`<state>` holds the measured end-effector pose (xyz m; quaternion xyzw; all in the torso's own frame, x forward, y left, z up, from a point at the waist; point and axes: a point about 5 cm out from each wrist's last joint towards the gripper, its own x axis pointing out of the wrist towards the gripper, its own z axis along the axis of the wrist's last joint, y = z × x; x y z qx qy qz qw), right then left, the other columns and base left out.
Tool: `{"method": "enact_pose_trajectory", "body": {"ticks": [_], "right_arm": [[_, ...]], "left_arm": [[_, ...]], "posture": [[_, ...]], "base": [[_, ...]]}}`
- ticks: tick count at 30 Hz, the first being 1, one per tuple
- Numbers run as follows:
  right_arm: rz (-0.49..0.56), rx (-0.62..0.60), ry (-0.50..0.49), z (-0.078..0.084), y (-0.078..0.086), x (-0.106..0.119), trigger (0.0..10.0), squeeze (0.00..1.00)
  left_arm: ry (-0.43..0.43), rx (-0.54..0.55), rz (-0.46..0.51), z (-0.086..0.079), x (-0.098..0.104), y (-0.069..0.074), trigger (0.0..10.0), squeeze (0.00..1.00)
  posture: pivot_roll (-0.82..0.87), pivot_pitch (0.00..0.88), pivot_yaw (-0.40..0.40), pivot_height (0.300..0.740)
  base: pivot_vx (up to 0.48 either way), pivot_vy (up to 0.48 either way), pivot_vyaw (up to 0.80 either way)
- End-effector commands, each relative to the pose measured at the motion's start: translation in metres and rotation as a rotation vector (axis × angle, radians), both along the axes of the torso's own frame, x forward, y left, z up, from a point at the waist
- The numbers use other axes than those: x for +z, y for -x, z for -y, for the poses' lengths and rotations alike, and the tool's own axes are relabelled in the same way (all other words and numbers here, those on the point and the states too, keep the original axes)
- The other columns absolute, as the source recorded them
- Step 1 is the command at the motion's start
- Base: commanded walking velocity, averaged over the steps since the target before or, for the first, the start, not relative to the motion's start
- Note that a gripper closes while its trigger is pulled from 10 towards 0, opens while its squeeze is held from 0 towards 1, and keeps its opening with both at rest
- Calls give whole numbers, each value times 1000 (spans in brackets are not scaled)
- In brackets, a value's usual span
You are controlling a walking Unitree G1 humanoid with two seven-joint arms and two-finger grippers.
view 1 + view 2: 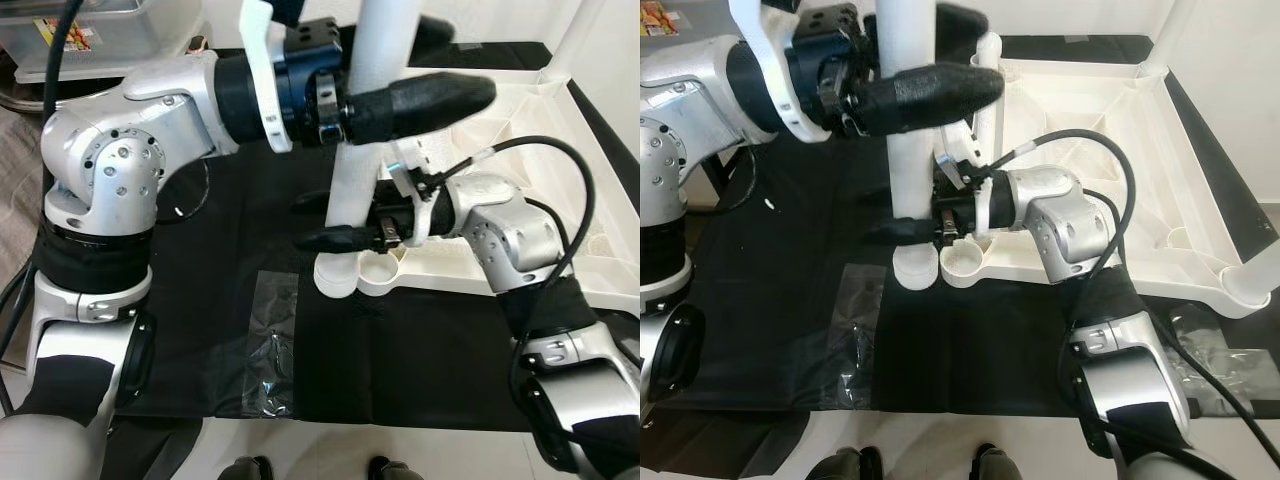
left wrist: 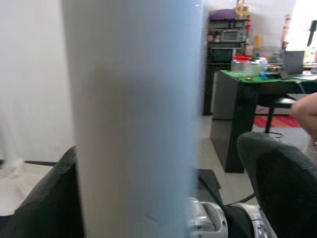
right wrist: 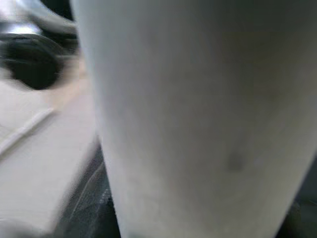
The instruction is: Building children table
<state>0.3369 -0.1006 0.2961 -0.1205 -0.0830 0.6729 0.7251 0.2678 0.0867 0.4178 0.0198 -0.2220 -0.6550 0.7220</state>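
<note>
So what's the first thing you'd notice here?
A tall white table leg is held upright in the middle, and both robot arms are at it: the left gripper open around it high up, the right gripper shut on it low down. Its foot hangs above the black mat, right beside a round corner socket of the upside-down white tabletop.

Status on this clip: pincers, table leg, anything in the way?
Both pincers at the white leg: left pincer open around it high, right pincer shut on it low. Leg upright, foot in the air above the black mat beside the tabletop corner socket, not in it. Nothing blocking.
</note>
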Motion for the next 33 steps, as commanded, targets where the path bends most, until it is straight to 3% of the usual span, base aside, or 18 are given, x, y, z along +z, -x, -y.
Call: {"method": "enact_pose_trajectory", "body": {"ticks": [1, 2, 5, 8, 11, 15, 17, 19, 20, 21, 24, 33], "right_arm": [[47, -128, -52, 13, -9, 12, 0, 0], [57, -172, -66, 19, -12, 14, 0, 0], [64, -195, -73, 23, -13, 16, 0, 0], [80, -302, -112, 42, -17, 25, 0, 0], [81, -315, -116, 47, -17, 26, 0, 0], [42, -206, -66, 59, -4, 19, 0, 0], [36, -194, -61, 59, -3, 18, 0, 0], [11, -114, -36, 57, 7, 8, 10000, 0], [11, -114, -36, 57, 7, 8, 10000, 0], [-9, -49, -30, 53, 16, -1, 10000, 0], [-10, -12, -37, 50, 21, -6, 10000, 0], [29, -16, 19, 51, 21, -10, 10000, 0]], "left_arm": [[59, 122, -25, -26, 0, -10, 10000, 1000], [78, 177, -44, -38, -5, -15, 10000, 1000], [88, 209, -55, -45, -8, -17, 10000, 1000], [102, 370, -172, -78, -52, -25, 10000, 1000], [92, 414, -204, -83, -67, -25, 10000, 1000], [30, 570, -313, -81, -133, -14, 10000, 1000], [30, 585, -320, -79, -138, -12, 10000, 1000], [8, 661, -305, -67, -157, -7, 10000, 1000], [8, 661, -305, -67, -157, -7, 10000, 1000], [-19, 721, -300, -54, -180, 1, 10000, 0], [-68, 751, -293, -43, -207, 11, 10000, 0], [-62, 879, -269, -33, -239, 27, 10000, 0]], "posture": [[-7, 217, 36, 740], [-6, 217, 33, 740], [-6, 216, 31, 740], [-2, 227, 23, 740], [0, 227, 23, 740], [14, 236, 15, 740], [14, 236, 15, 740], [21, 242, 13, 740], [21, 242, 13, 740], [19, 253, 18, 740], [19, 258, 19, 740], [12, 279, 16, 740]], "base": [[0, 0, 0], [0, 0, 0], [0, 0, 0], [0, 0, 0], [0, 0, 0], [0, 0, 0], [0, 0, 0], [0, 0, 0], [0, 0, 0], [0, 0, 0], [0, 0, 0], [0, 0, 0]]}}
